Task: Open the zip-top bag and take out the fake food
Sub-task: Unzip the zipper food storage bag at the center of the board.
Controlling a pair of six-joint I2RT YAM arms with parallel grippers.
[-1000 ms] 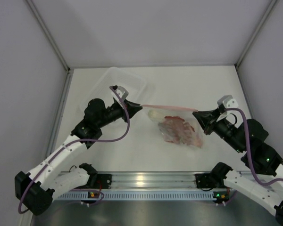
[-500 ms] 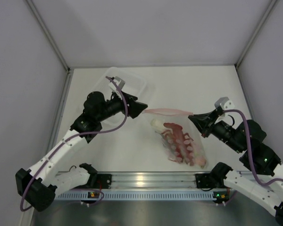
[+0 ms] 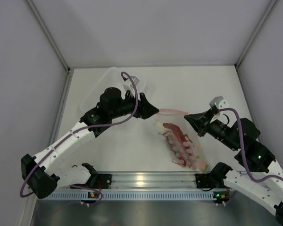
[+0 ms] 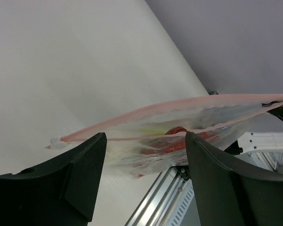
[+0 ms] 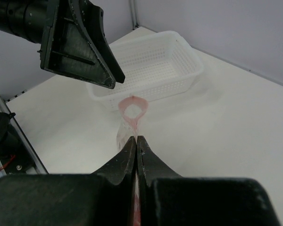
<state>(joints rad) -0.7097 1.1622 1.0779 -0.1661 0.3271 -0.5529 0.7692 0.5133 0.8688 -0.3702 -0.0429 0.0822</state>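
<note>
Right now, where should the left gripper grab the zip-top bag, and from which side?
Probably the loose end of the pink zip strip, coming from the left. The right gripper pinches the other end, so the strip stretches toward the open left gripper. It is a thin flat edge, while the zip-top bag below sags with fake food.
</note>
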